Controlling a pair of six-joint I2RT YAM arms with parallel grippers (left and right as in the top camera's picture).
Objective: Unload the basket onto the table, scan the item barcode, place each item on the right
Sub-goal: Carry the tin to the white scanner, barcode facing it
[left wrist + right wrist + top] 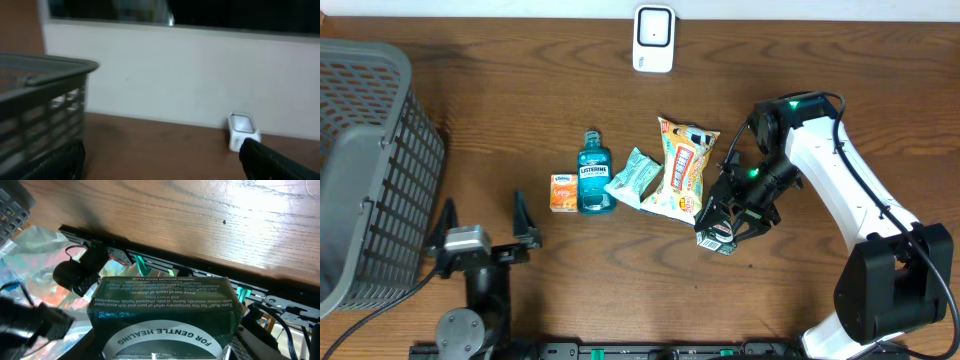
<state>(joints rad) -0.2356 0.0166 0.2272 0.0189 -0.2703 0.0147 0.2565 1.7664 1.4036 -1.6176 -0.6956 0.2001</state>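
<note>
Overhead straight down, left wrist low — shares the scanner (243,131), right wrist tight on box (165,305)

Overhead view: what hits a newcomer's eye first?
The right arm grips a dark green box in its jaws, right of centre. Beside it a row of small items lies mid-table: snack bag, teal packet, Listerine bottle, orange box. A big grey basket fills the left edge.

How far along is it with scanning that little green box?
Done: the right claw grips the green box. In hand: the box is held beside the snack bag, well away from the white scanner. Left: carrying it there and showing its barcode. The left claw is open, holding nothing.
</note>
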